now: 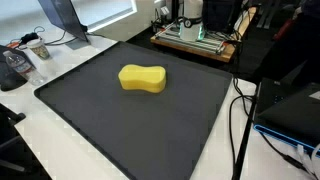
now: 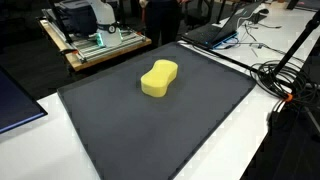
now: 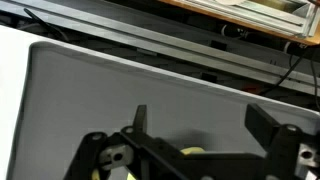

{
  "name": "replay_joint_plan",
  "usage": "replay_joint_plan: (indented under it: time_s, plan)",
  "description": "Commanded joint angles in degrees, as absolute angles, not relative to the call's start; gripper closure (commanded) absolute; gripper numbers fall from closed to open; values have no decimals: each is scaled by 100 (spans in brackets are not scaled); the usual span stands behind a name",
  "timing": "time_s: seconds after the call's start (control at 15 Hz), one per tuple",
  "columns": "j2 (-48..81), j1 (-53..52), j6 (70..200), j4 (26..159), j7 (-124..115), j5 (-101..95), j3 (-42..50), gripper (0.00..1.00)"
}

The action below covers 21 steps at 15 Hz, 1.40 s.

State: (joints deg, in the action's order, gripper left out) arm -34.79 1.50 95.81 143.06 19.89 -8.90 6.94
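Note:
A yellow peanut-shaped sponge [image 1: 142, 78] lies on a dark grey mat [image 1: 110, 125] in both exterior views [image 2: 159, 78]. The lower part of the arm but not the gripper shows in the exterior views. In the wrist view my gripper [image 3: 200, 115] is open, its two dark fingers spread wide above the mat [image 3: 90, 90]. A small part of the sponge [image 3: 193, 152] shows at the bottom edge, between the fingers and mostly hidden behind the gripper body. Nothing is held.
The mat [image 2: 200, 135] lies on a white table. A wooden platform with equipment [image 1: 200, 38] stands beyond the mat's far edge. Black cables [image 1: 240, 120] run beside the mat, and more cables [image 2: 290, 75] and a laptop [image 2: 215, 30] lie at the side.

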Motion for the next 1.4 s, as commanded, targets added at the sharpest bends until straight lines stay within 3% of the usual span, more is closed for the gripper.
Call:
replay_joint_plan:
  time_s: [0.0,0.67,1.33]
  plan:
    - [-3480,111,9570,14297,1971,-904,725,0]
    - [-3480,111,9570,14297,1971,-904,725,0]
    - [-3567,-893,9930,13629,2232,1302,499,0]
